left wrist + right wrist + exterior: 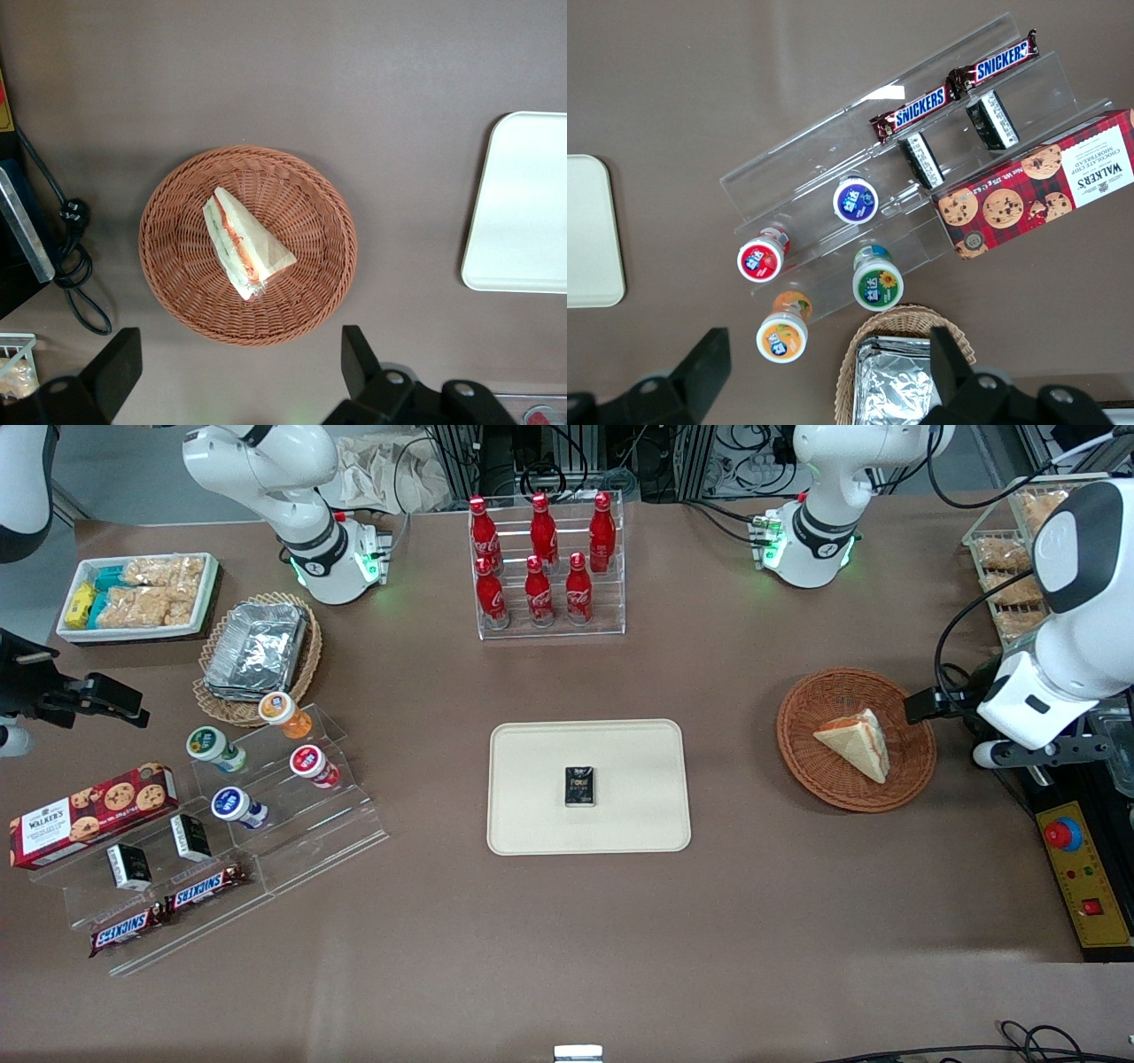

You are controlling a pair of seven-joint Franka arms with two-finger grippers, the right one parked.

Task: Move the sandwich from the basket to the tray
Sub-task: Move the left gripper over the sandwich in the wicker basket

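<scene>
The sandwich, a white-bread wedge with orange, red and green filling along its edge, lies in the round reddish-brown basket. The cream tray sits mid-table, toward the parked arm from the basket, with a small black box on it. My left gripper hangs high above the table just off the basket's rim, toward the working arm's end. Its jaws are open and wide apart, with nothing between them, well above the sandwich.
A rack of red cola bottles stands farther from the front camera than the tray. A yellow emergency-stop box and black cables lie past the basket at the working arm's end. Snack stands and a foil-tray basket fill the parked arm's end.
</scene>
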